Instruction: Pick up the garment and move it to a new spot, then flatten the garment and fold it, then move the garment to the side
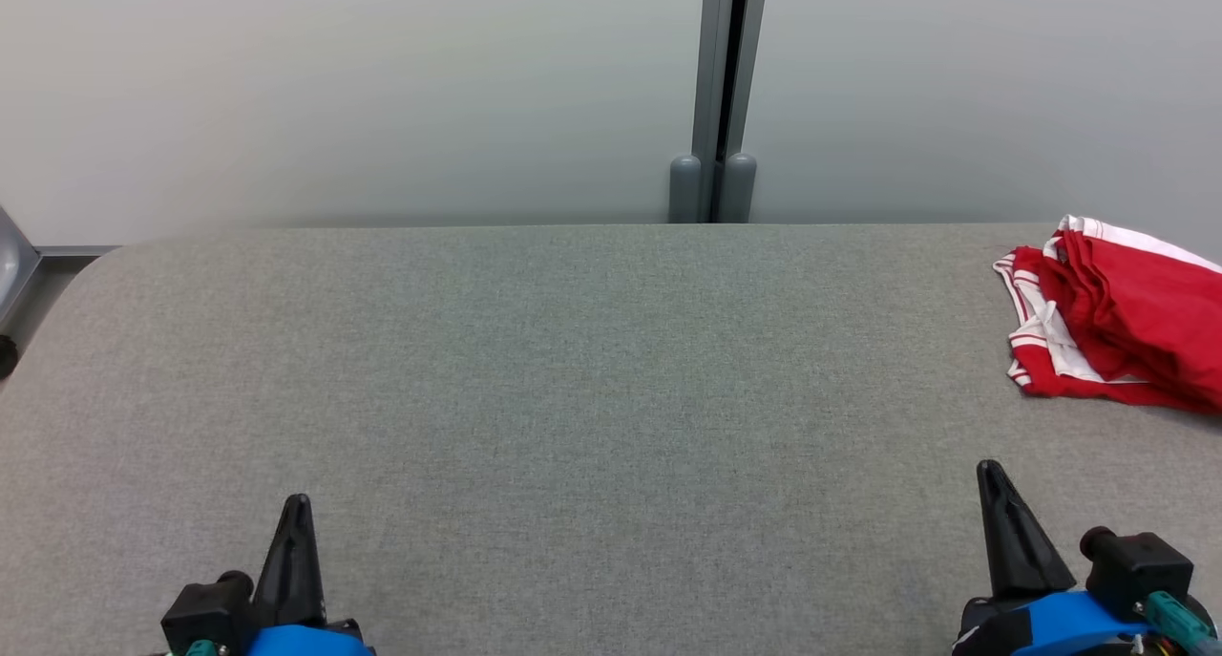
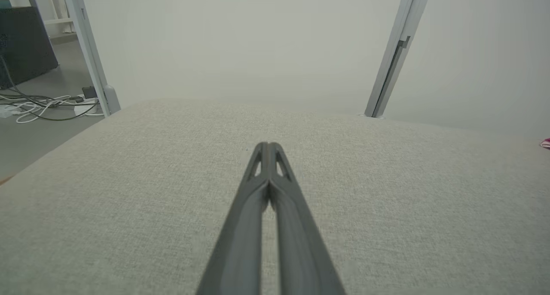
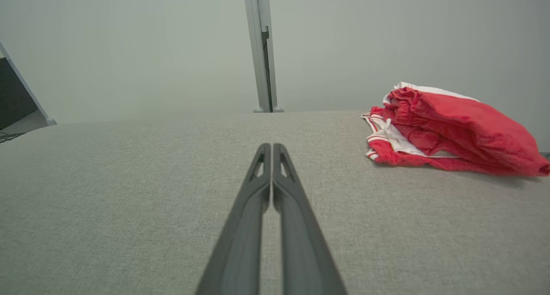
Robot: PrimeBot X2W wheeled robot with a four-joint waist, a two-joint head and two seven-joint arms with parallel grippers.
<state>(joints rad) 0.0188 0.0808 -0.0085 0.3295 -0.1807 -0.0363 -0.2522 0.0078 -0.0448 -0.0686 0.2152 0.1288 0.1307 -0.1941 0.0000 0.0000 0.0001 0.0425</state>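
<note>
A red garment point(image 1: 1122, 322) with white striped trim lies folded at the far right of the grey table point(image 1: 573, 370); the right wrist view has the garment point(image 3: 447, 134) ahead and to the right. My right gripper point(image 1: 991, 475) rests at the lower right, well short of the cloth, its two dark fingers pressed together and empty, as the right gripper point(image 3: 270, 148) close-up confirms. At the lower left my left gripper point(image 1: 297, 505) is shut on nothing too. In its own view the left gripper point(image 2: 268, 147) points over bare fabric, with a sliver of the garment point(image 2: 545, 143) at the right edge.
A pale wall with a grey vertical post point(image 1: 723, 93) stands just behind the table's far edge. The table's rounded left corner point(image 1: 86, 274) drops to the floor, where cables point(image 2: 47, 106) and a dark cabinet point(image 2: 23, 44) sit.
</note>
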